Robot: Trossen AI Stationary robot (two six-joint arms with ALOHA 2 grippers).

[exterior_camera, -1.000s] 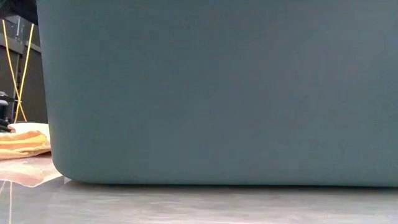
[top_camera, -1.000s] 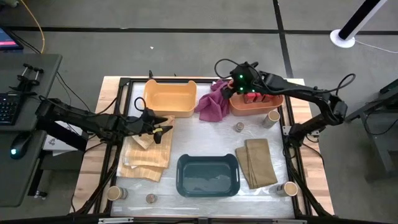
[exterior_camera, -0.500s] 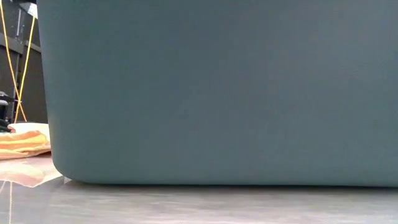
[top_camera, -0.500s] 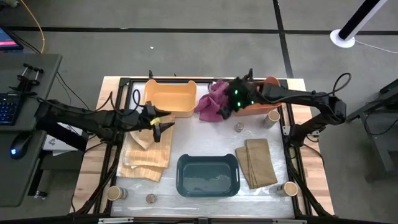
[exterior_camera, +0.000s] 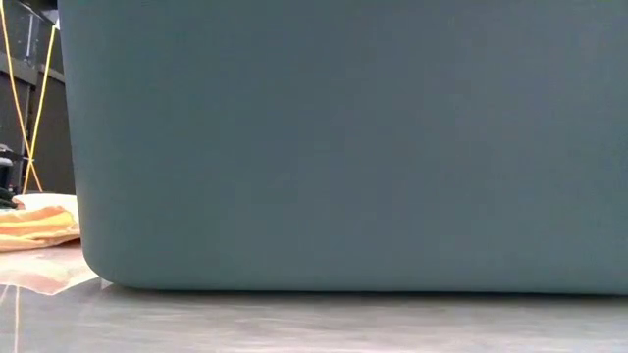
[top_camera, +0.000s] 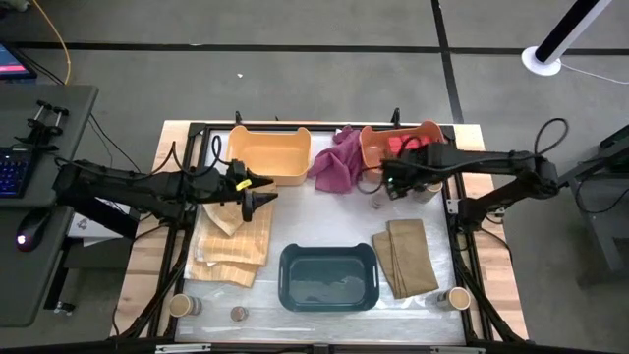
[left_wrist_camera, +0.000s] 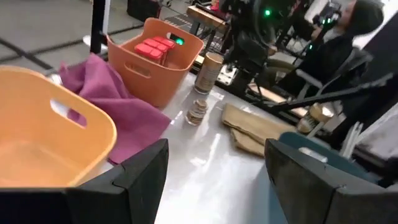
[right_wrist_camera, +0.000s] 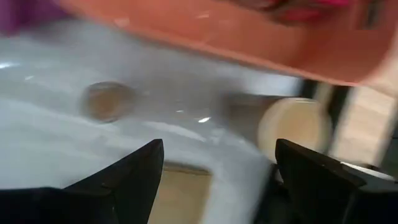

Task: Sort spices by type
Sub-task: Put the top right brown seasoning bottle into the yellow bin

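Observation:
My right gripper (top_camera: 390,189) (right_wrist_camera: 217,149) is open and empty, over the table just in front of the orange bin (top_camera: 371,147). It is high above the gap between a tiny brown-topped jar (right_wrist_camera: 107,101) and a tan cylinder (right_wrist_camera: 292,127). Red tins (left_wrist_camera: 155,48) lie in the orange bin. My left gripper (top_camera: 259,201) (left_wrist_camera: 214,149) is open and empty over the left tan cloth (top_camera: 233,251), near the yellow bin (top_camera: 267,154). Another cylinder (top_camera: 180,305) and jar (top_camera: 237,314) stand at the near left, and a cylinder (top_camera: 458,298) at the near right.
A teal bin (top_camera: 328,277) stands at the near middle and fills the low view (exterior_camera: 343,147). A magenta cloth (top_camera: 337,162) lies between the yellow and orange bins. A folded tan cloth (top_camera: 411,258) lies right of the teal bin.
My right gripper has left the spot above the orange bin. It swung over the magenta cloth's edge, then went toward the table's near edge and slightly down, to high above the table between the jar and the cylinder. My left gripper has shifted slightly toward the far edge.

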